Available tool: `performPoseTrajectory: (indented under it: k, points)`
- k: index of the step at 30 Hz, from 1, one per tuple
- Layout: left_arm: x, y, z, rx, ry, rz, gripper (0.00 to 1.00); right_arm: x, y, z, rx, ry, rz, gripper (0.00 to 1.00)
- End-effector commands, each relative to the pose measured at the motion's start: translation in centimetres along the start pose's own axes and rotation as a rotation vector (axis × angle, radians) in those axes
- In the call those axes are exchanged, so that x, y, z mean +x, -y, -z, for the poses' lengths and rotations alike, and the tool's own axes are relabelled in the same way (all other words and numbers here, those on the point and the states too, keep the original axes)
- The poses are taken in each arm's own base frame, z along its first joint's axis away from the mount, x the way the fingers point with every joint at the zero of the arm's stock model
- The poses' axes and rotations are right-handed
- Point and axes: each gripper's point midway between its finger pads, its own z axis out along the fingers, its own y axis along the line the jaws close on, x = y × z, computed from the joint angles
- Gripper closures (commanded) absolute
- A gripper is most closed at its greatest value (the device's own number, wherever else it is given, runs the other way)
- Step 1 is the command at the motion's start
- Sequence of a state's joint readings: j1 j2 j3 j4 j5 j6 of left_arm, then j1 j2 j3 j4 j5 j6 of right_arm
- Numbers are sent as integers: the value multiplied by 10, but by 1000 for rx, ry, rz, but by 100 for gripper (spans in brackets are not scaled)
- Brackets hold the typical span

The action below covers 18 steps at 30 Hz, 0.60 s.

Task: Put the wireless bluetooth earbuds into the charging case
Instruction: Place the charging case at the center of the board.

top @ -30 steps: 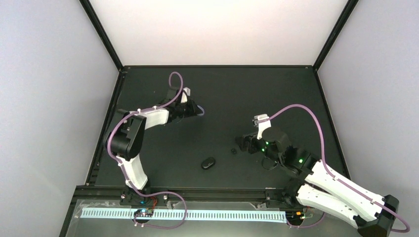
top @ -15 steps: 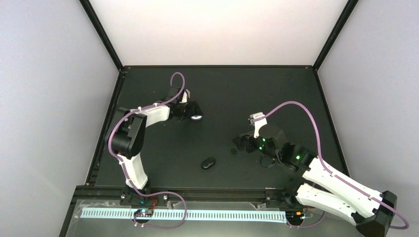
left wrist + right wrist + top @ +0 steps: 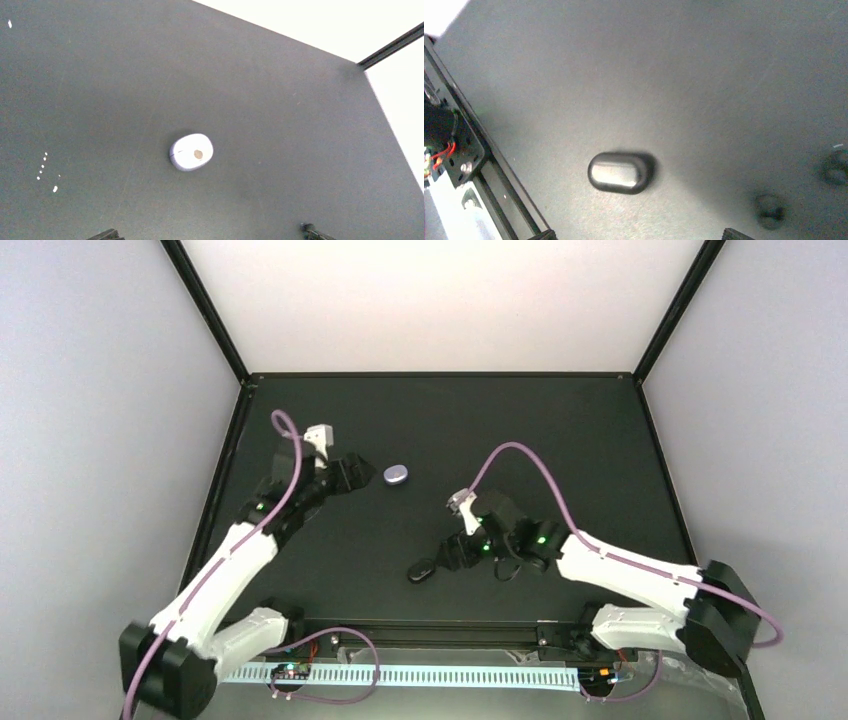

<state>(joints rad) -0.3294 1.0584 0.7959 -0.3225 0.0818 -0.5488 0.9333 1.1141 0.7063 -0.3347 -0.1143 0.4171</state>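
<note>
Top external view shows your left gripper (image 3: 358,473) spread open and empty, just beside a white oval case (image 3: 397,475) on the black table (image 3: 560,430). Your right gripper (image 3: 448,556), also spread and empty, hangs near a closed black case (image 3: 421,570). In the right wrist view, two small dark earbuds (image 3: 769,208), blurred, lie apart from that case.
</note>
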Motion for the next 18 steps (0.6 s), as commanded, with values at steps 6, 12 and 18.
performPoseTrajectory:
  k: [6, 12, 18]
  points:
    - [22, -1, 55, 75, 67, -107, 1, 25, -19, -49, -60, -111, -141, 17]
    - [30, 0, 61, 111, 88, -139, 1, 20, -23, -77, -48, -121, -98, 16]
    - [40, -3, 63, 116, 69, -154, 1, 7, -16, -100, 18, -122, -5, 15]
